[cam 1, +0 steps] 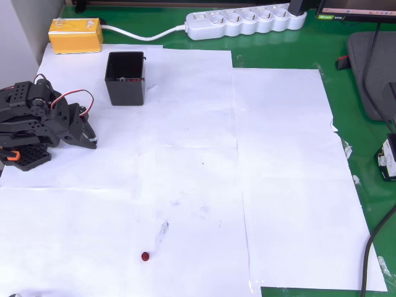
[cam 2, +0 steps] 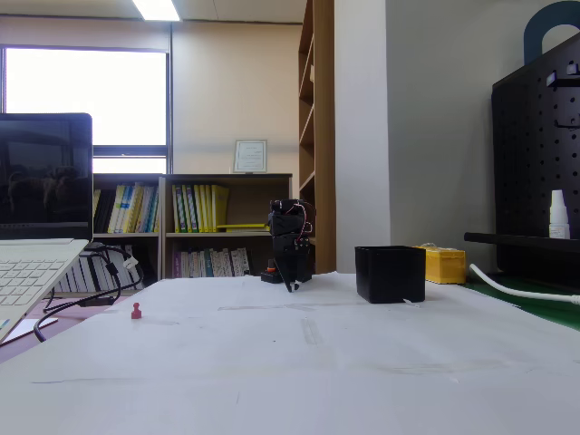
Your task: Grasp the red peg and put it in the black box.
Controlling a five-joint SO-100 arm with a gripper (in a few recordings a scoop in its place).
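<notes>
The red peg (cam 1: 145, 256) is a tiny dark-red piece standing alone on the white paper near the bottom edge of the overhead view; in the fixed view the red peg (cam 2: 136, 311) sits at the left. The black box (cam 1: 125, 77) stands open-topped at the upper left of the paper, and in the fixed view the black box (cam 2: 390, 273) is right of centre. My gripper (cam 1: 91, 139) rests folded at the left edge, just below and left of the box and far from the peg. Its fingers point down to the paper in the fixed view (cam 2: 291, 283), seemingly together with nothing between them.
A yellow block (cam 1: 75, 34) lies behind the box. A white power strip (cam 1: 246, 21) and its cable run along the top edge. Cables and dark devices (cam 1: 371, 74) sit on the green mat at the right. A laptop (cam 2: 36, 236) stands at the left of the fixed view.
</notes>
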